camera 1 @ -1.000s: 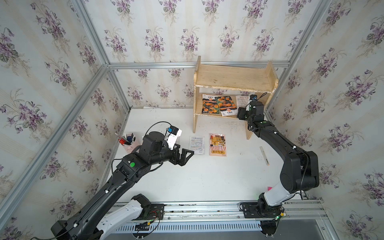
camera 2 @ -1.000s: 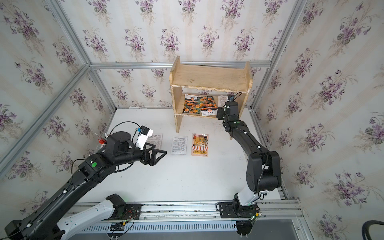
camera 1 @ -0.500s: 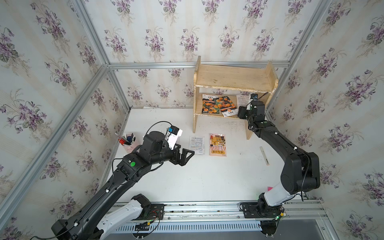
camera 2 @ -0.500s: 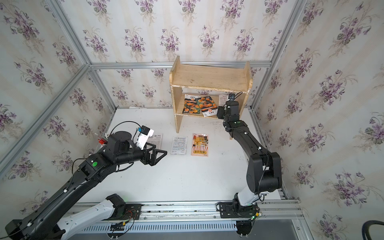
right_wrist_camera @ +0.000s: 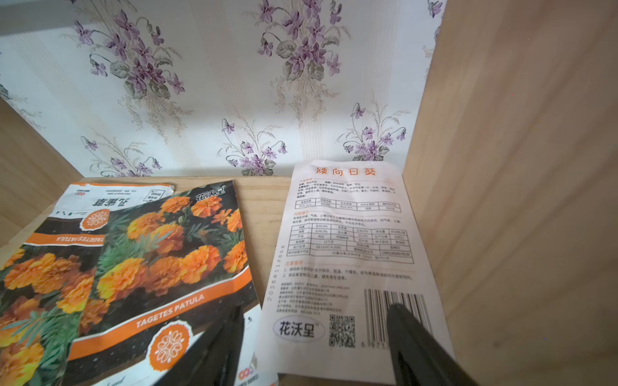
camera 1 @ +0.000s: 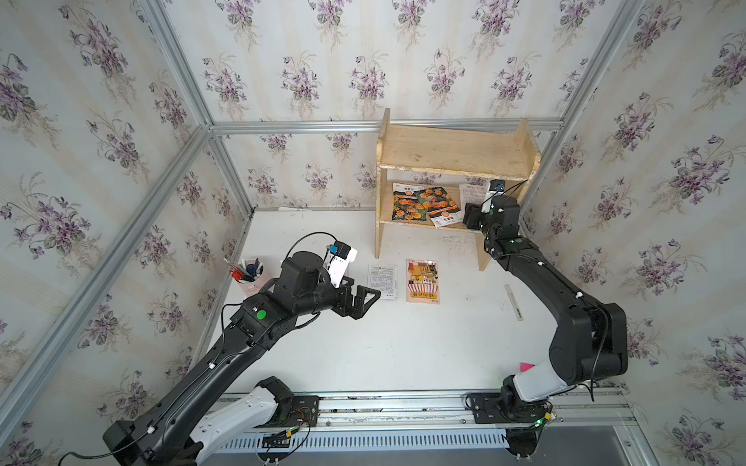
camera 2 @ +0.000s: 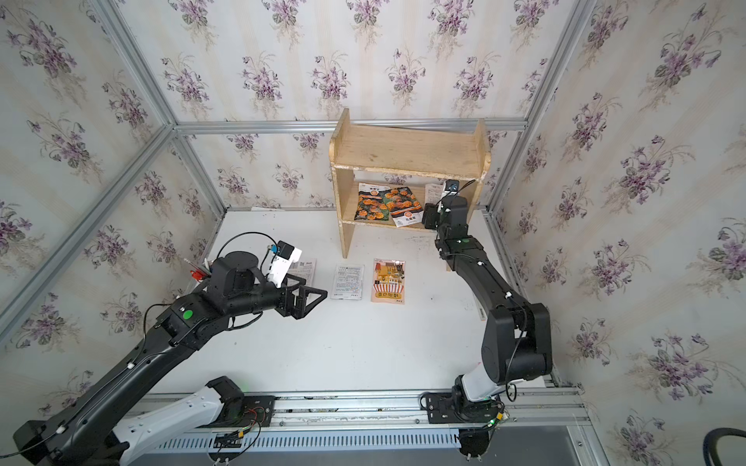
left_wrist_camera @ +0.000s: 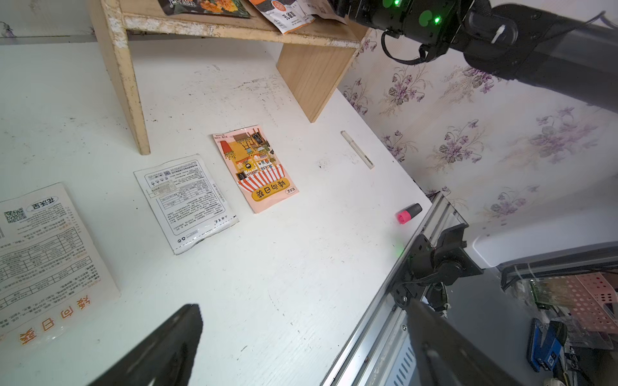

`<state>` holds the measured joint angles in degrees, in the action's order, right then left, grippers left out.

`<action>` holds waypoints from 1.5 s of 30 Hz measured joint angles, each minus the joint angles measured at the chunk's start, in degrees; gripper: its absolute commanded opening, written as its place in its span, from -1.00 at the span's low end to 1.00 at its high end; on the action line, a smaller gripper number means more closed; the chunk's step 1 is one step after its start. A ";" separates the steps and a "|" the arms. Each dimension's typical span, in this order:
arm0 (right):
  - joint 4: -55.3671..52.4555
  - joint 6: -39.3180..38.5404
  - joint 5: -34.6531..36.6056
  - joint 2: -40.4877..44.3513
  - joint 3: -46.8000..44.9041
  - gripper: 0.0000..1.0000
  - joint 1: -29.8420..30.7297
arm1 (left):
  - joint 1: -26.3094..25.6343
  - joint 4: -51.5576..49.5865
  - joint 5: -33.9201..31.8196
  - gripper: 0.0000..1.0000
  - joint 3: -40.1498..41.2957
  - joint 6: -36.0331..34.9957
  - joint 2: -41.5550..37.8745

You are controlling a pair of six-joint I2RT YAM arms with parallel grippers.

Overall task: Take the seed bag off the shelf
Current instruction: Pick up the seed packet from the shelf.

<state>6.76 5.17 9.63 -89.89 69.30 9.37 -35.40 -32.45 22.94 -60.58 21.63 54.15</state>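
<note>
Reaching inside the pale wooden two-tier shelf (camera 1: 452,149), the right gripper (right_wrist_camera: 314,309) was open and empty at the white printed seed bag (right_wrist_camera: 344,234). The left gripper (camera 1: 367,304) was wide open, empty, before the shelf.

I see a cup of pens (camera 1: 248,279) at the side of the table (camera 1: 383,347). A white pen (camera 1: 514,302) and a pink-tipped marker (left_wrist_camera: 408,213) lie flat on it, apart.

Both arms forward: left arm (camera 1: 258,322) high, jaws wide apart; right arm (camera 1: 537,278) far-extended, jaws partly apart.

Shelf (camera 1: 456,149) — raw matt wood (chipped whitish edges); seed bag (right_wrist_camera: 347,254) seemingly glossy.
</note>
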 measured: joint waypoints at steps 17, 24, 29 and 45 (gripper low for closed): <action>4.61 -2.27 1.53 -9.09 6.38 0.48 -1.38 | 0.00 0.02 -0.68 1.00 -0.33 -0.57 3.32; 3.74 -2.62 2.14 -14.16 11.63 0.49 -2.62 | 0.00 0.15 -0.68 0.99 -0.92 -0.79 5.29; 1.64 -2.60 2.54 -15.15 13.09 0.48 -2.62 | 0.00 0.20 -0.68 0.99 -1.03 -1.03 5.40; -4.39 -1.53 -1.62 -6.88 4.92 0.45 -2.38 | 0.00 0.35 -0.22 1.00 -0.07 -1.25 3.48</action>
<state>2.37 3.64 8.01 -96.77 74.22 6.98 -35.40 -32.10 22.72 -60.64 20.38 57.63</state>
